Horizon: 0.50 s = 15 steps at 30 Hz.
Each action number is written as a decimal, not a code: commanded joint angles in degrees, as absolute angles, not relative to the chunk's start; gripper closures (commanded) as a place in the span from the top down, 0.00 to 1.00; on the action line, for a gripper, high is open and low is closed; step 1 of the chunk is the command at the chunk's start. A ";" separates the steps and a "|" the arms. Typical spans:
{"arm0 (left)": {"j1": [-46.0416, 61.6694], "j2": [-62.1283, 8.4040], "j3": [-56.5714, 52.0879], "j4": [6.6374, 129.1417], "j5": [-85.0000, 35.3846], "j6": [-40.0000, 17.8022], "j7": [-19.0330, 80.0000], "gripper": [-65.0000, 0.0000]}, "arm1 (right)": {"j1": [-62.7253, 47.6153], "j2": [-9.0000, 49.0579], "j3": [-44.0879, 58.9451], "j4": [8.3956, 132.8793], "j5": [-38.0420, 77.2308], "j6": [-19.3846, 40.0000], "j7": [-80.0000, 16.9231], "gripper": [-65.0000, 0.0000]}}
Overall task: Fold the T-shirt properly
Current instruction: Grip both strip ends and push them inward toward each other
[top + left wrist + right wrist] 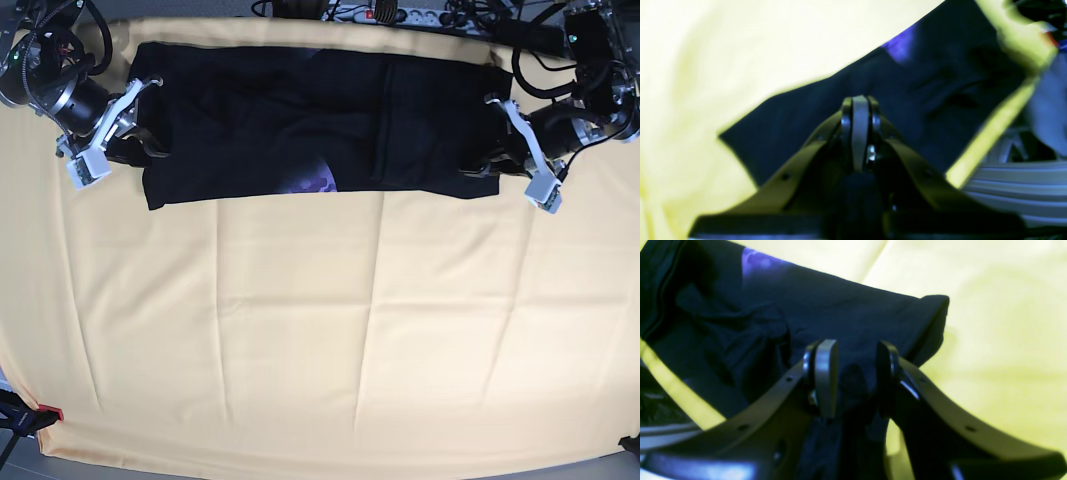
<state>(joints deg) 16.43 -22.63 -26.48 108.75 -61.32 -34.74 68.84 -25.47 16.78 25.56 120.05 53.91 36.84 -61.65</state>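
The black T-shirt lies folded into a long strip across the far part of the pale yellow tablecloth. A bit of purple print shows at its near edge. My left gripper is at the strip's right end. In the left wrist view it is shut, tips over the black cloth; no pinched cloth shows. My right gripper is at the strip's left end. In the right wrist view it is open, with a bulge of the shirt between the jaws.
Cables and a power strip run along the table's far edge behind the shirt. Both arm bases stand at the far corners. A small red clamp sits at the near left corner. The tablecloth stretches wide in front of the shirt.
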 commanded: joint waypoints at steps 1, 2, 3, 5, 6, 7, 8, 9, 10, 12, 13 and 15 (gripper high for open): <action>16.58 -22.94 -25.52 108.53 -61.54 -34.74 66.78 0.00 | -24.75 17.45 25.93 121.08 53.56 35.55 -60.01 0.38; 16.86 -22.90 -24.16 107.50 -60.18 -34.76 66.13 0.00 | -24.75 17.45 25.93 121.08 51.72 33.43 -59.99 0.44; 17.04 -22.90 -22.94 106.50 -58.94 -34.76 65.87 0.00 | -24.80 17.43 25.93 121.05 49.58 31.07 -60.07 0.52; 17.17 -22.90 -20.78 104.64 -57.04 -34.76 65.78 0.00 | -25.12 17.12 25.93 120.75 45.23 26.22 -60.62 0.63; 17.15 -22.90 -20.08 103.92 -56.45 -34.76 65.76 0.00 | -25.41 16.97 25.93 120.51 44.27 24.91 -60.58 0.63; 17.15 -22.90 -19.55 103.50 -56.10 -34.76 65.67 0.00 | -25.74 16.80 25.93 120.05 43.75 23.92 -60.34 0.63; 17.17 -22.87 -19.25 103.42 -55.94 -34.76 65.52 0.00 | -26.11 16.58 25.93 119.44 43.31 23.16 -59.83 0.63; 17.15 -22.90 -19.14 103.42 -55.92 -34.76 65.54 0.00 | -26.20 16.10 25.93 118.56 43.16 22.72 -59.44 0.63; 17.12 -22.90 -19.16 103.44 -55.94 -34.76 65.49 0.00 | -26.20 15.55 25.93 117.36 43.22 22.39 -59.29 0.63; 17.15 -23.05 -19.18 103.44 -55.90 -34.74 65.34 0.00 | -26.15 14.17 25.93 114.63 44.64 22.52 -58.63 0.63; 17.15 -23.16 -19.18 103.44 -55.92 -34.74 65.36 0.00 | -26.13 13.52 25.93 113.21 46.04 22.94 -58.67 0.63; 17.15 -23.20 -19.18 103.44 -55.92 -34.76 65.34 0.00 | -26.02 12.14 25.93 110.76 48.73 24.80 -59.02 0.63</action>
<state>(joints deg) 17.43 -22.26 -19.00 102.74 -55.42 -34.74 65.98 -26.22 11.66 25.67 110.13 48.47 24.58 -59.22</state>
